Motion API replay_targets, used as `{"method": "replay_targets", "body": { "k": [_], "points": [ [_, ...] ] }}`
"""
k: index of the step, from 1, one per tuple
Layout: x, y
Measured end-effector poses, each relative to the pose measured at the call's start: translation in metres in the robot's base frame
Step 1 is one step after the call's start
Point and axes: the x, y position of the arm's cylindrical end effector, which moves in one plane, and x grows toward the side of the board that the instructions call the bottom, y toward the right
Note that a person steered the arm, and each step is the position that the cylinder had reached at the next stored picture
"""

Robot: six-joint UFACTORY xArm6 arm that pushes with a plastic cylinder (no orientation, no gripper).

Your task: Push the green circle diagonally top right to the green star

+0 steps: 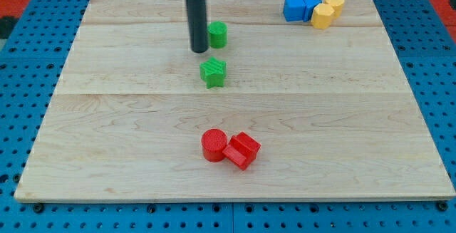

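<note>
The green circle stands on the wooden board near the view's top, left of centre. The green star lies just below it, a small gap apart. My tip is at the end of the dark rod, right beside the green circle's left side and slightly below it, above and left of the green star. Whether the tip touches the circle cannot be told.
A red circle and a red block sit touching near the view's bottom centre. Two blue blocks and two yellow blocks cluster at the view's top right. The wooden board lies on a blue pegboard.
</note>
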Motion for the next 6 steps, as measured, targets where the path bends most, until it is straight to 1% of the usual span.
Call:
{"method": "replay_targets", "body": {
  "k": [1,2,3,4,5,6],
  "points": [
    [-0.02,-0.003],
    [-0.026,0.051],
    [-0.034,0.122],
    [-0.035,0.118],
    [-0.046,0.081],
    [-0.076,0.11]
  ]
}}
